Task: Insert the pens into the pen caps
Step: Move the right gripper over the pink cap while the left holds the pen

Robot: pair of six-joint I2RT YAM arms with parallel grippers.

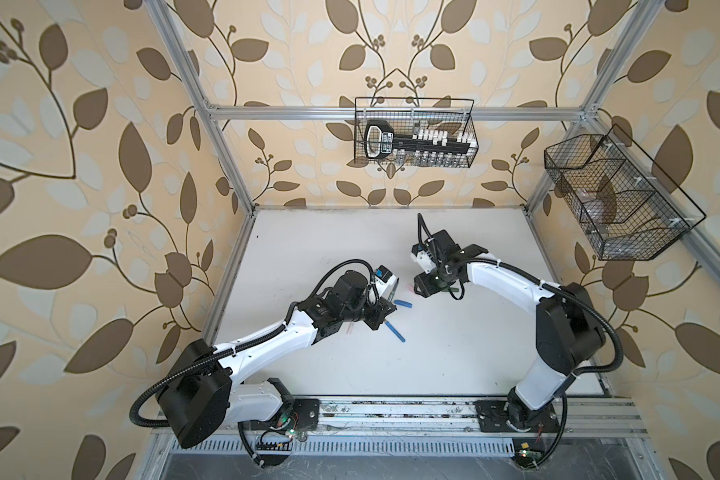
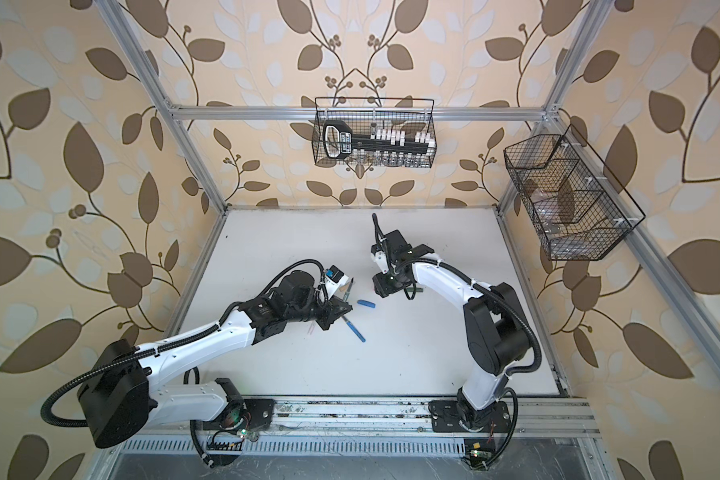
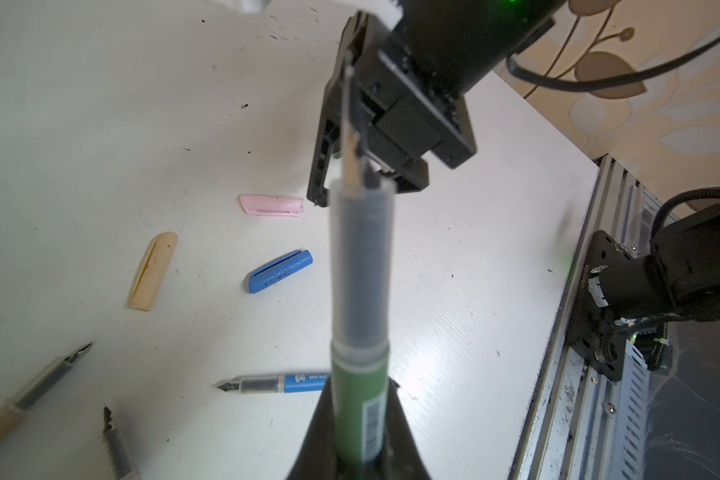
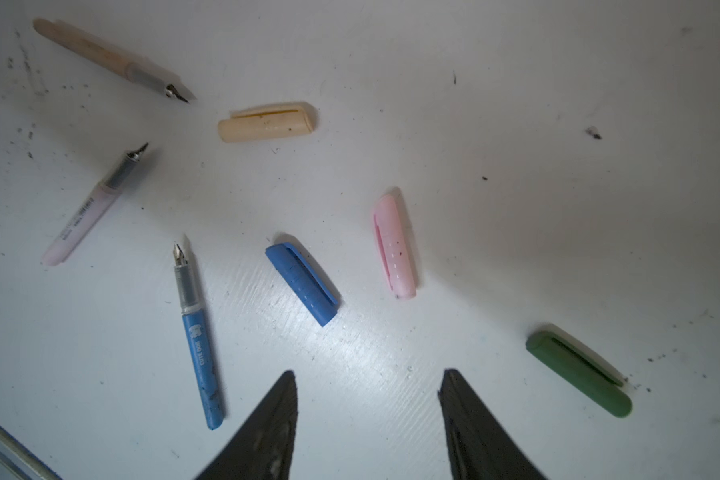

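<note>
My left gripper [image 3: 359, 386] is shut on the dark green pen [image 3: 360, 291], held above the table with its tip toward the right arm. My right gripper [image 4: 368, 374] stands open above the bare table with nothing between its fingers. The dark green cap [image 4: 578, 370] lies just beside it. Flat on the table lie the pink cap [image 4: 393, 241], blue cap [image 4: 302, 282] and tan cap [image 4: 267, 121]. The blue pen [image 4: 198, 336], pinkish pen [image 4: 86, 212] and tan pen [image 4: 109, 58] lie uncapped near them. In a top view the blue cap [image 1: 404, 304] lies between the two grippers.
A wire basket [image 1: 414, 133] with a black tool hangs on the back wall. Another wire basket [image 1: 616, 199] hangs on the right wall. A metal rail [image 1: 391, 409] with the arm bases runs along the table's front edge.
</note>
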